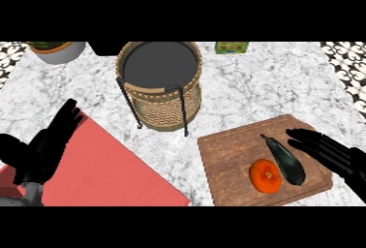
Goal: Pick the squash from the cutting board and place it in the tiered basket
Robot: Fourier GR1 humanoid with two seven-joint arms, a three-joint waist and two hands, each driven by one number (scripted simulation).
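Potted plant [55, 50]: cut off by the upper band; only the pot's lower part and a strip of greenery show. Green box [232, 47]: likewise cut at the top, its markings too small to read. Red mat [107, 169]: lower edge runs out of view, and the left hand [50, 143] covers its left portion. Right hand [332, 155]: wrist leaves the view's right edge. Tiered basket [160, 85]: lower tier's inside hidden beneath the upper tray.

No legible text, brand or number is shown. A small green box [232, 47] at the counter's far edge carries red markings that cannot be read.
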